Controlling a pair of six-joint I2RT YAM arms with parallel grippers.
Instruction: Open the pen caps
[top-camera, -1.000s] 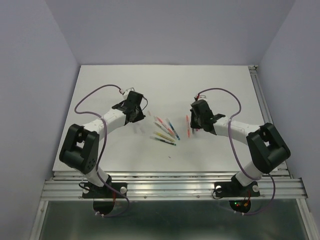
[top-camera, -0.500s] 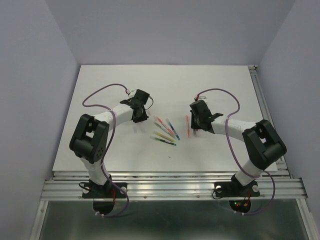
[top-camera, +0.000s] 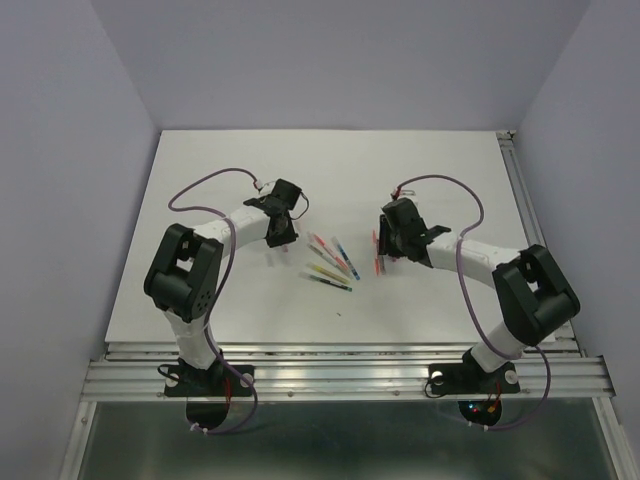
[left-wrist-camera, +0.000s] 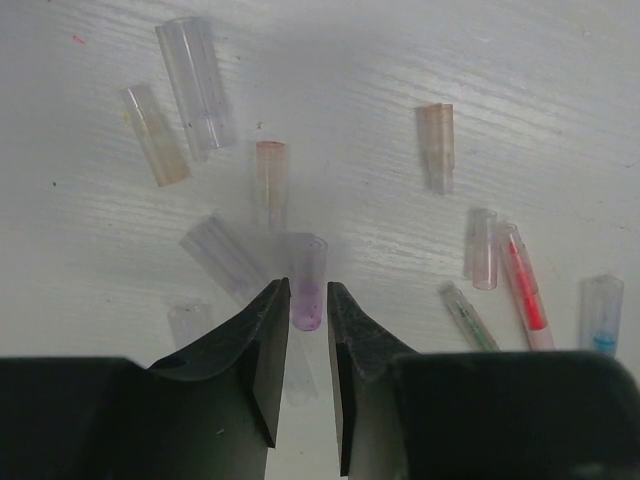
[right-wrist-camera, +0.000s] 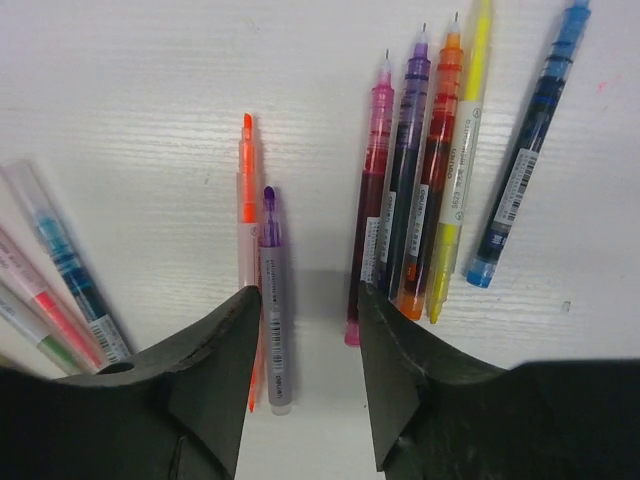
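Left wrist view: caps (left-wrist-camera: 195, 85), judged light, slick and thin-walled, lie on the tabletop (left-wrist-camera: 400, 60), a purple cap (left-wrist-camera: 307, 275) seemingly loose between the parted jaws of the left hand (left-wrist-camera: 308, 293), best pinched mid-barrel; right hand (right-wrist-camera: 305, 295) gapes over pens (right-wrist-camera: 405, 200).

Top view: soft, even light is coming from above, the table (top-camera: 400, 165) is washing out near-white, and only faint shadows are showing. Left wrist: pen caps (left-wrist-camera: 190, 85) at 11 o'clock are looking sharp; those toward 6 o'clock by the left gripper (left-wrist-camera: 308, 290) are smearing and ghosting. Right wrist: pens (right-wrist-camera: 415, 160) are reading crisp, and the right gripper (right-wrist-camera: 308, 295) is throwing a soft grey shadow toward 12 o'clock.
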